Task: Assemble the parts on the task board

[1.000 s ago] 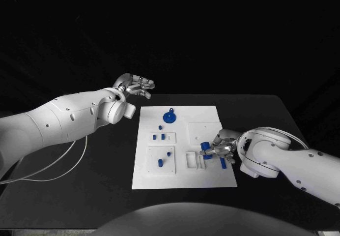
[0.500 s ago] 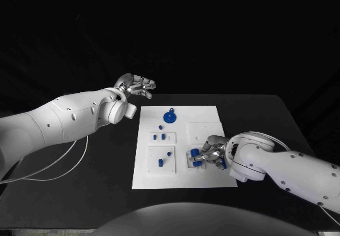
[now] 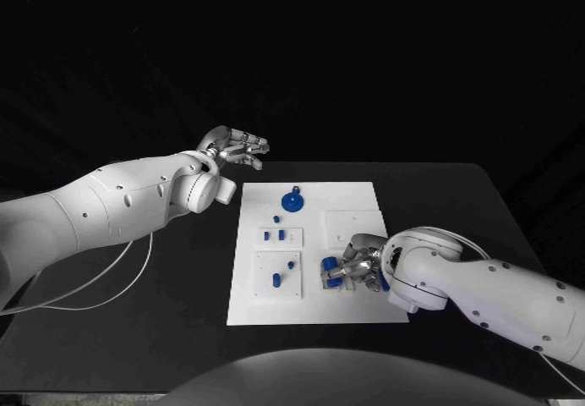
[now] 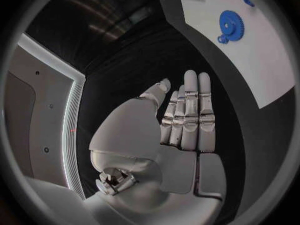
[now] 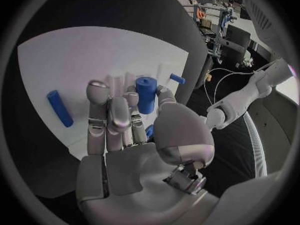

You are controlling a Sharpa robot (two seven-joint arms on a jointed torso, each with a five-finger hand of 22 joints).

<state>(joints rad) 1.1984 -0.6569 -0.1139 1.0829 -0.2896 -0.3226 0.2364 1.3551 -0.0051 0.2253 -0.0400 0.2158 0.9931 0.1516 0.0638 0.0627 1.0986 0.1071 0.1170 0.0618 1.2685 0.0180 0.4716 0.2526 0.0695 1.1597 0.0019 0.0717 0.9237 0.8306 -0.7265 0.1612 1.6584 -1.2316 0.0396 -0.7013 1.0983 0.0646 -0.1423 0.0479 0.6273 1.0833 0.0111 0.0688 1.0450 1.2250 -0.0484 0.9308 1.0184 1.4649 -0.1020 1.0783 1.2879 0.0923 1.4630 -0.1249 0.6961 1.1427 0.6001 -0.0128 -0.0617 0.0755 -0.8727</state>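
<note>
The white task board (image 3: 353,203) lies in the middle of the black table. My right hand (image 3: 362,266) is low over its right-middle part and pinches a blue cylinder (image 5: 145,94) between thumb and fingers, level over a raised white holder (image 3: 330,279); the same cylinder (image 3: 330,266) shows at the fingertips. A blue bar (image 5: 59,107) lies flat on the board beside that hand. A blue gear (image 3: 292,201) sits at the board's far end, and small blue parts (image 3: 278,234) stand on its left side. My left hand (image 3: 232,145) hovers past the board's far left corner, fingers straight, holding nothing.
A pale cable (image 3: 110,272) loops over the table on the left under my left arm. The blue gear (image 4: 232,25) lies some way from my left hand (image 4: 184,120). Bare black table (image 3: 463,203) stretches right of the board.
My right hand has moved left across the board with the blue cylinder, from the right edge area toward the raised white holder. The left hand has stayed still.
</note>
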